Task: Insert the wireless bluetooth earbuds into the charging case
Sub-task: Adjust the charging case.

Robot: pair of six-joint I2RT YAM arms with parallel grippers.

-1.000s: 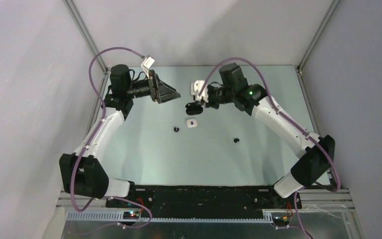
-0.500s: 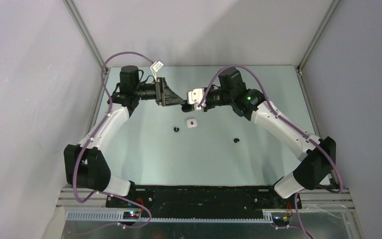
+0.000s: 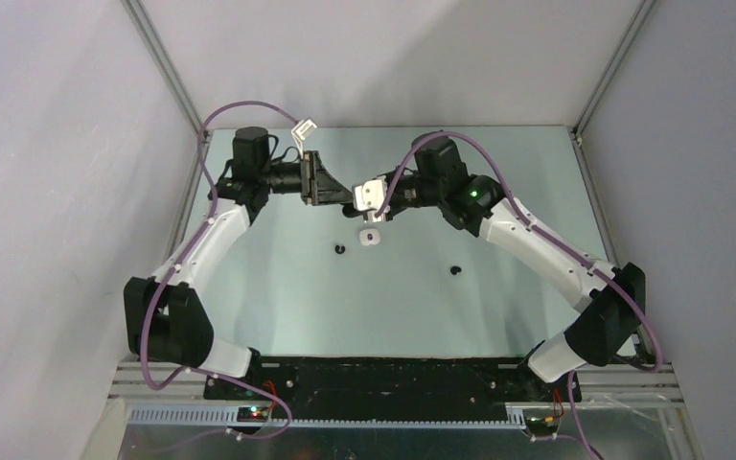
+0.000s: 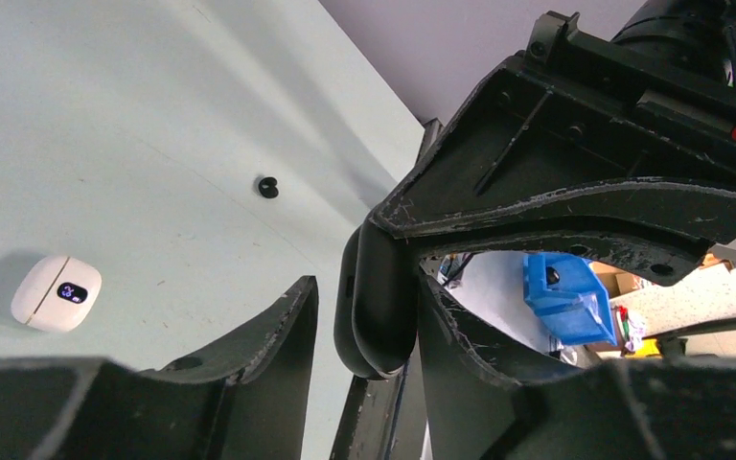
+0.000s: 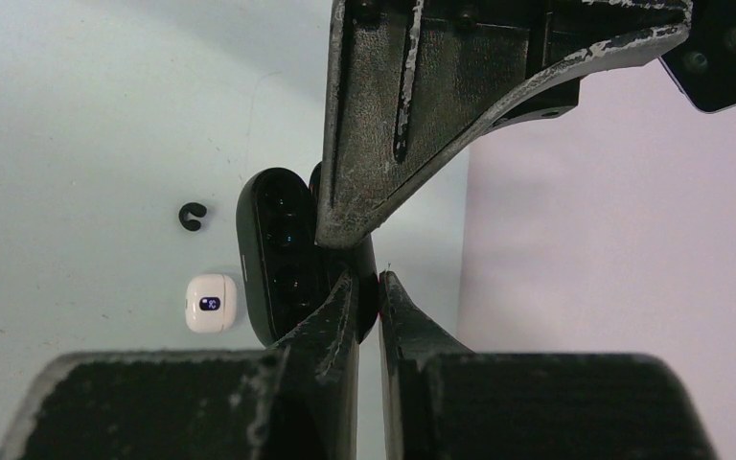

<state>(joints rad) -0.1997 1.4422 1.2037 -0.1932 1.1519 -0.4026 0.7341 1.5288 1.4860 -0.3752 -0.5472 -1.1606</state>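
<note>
A black charging case (image 5: 273,254) hangs open in the air, its dark sockets showing in the right wrist view. My right gripper (image 5: 367,283) is shut on the thin edge of it. My left gripper (image 4: 364,287) is open around the same case (image 4: 379,307): one finger touches it and the other stands a little apart. The two grippers meet at the back middle of the table, left (image 3: 343,196) and right (image 3: 364,206). Two black earbuds (image 3: 339,249) (image 3: 455,271) lie on the table. The white earbuds are out of view.
A white pebble-like case (image 3: 370,237) with a small lit display lies on the table just below the grippers; it also shows in the left wrist view (image 4: 56,292) and the right wrist view (image 5: 211,303). Grey walls enclose the table (image 3: 498,230).
My left arm has swung right and brought its open jaws around the black case. My right gripper has shifted a little left with the case.
</note>
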